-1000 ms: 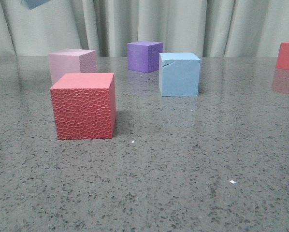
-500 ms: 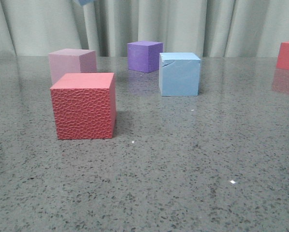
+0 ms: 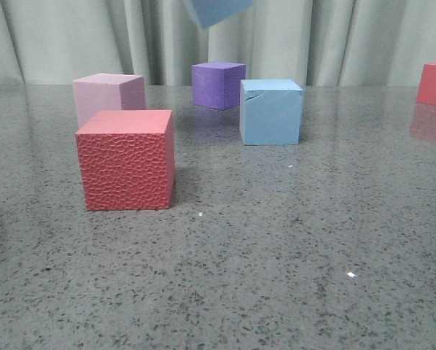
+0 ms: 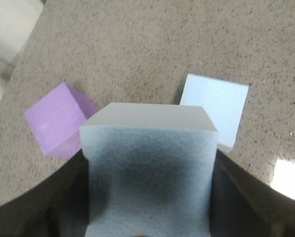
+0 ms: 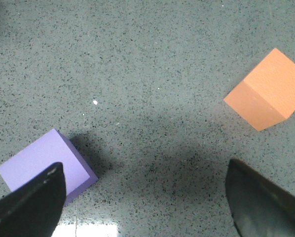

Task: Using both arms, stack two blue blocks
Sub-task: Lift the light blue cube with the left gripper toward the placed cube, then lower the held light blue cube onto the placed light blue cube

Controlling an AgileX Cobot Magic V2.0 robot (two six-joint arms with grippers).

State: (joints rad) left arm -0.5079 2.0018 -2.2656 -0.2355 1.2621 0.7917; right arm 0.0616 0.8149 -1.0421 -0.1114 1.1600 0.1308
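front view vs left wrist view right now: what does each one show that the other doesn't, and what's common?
Only the front view shows the red block, the pink block behind it, another red block at the far right edge, and the curtain.

Only the left wrist view shows the left gripper, its dark fingers shut on the held blue block.

Both show that held blue block, cut off at the front view's top edge, plus the blue block on the table, the purple block and the speckled table.
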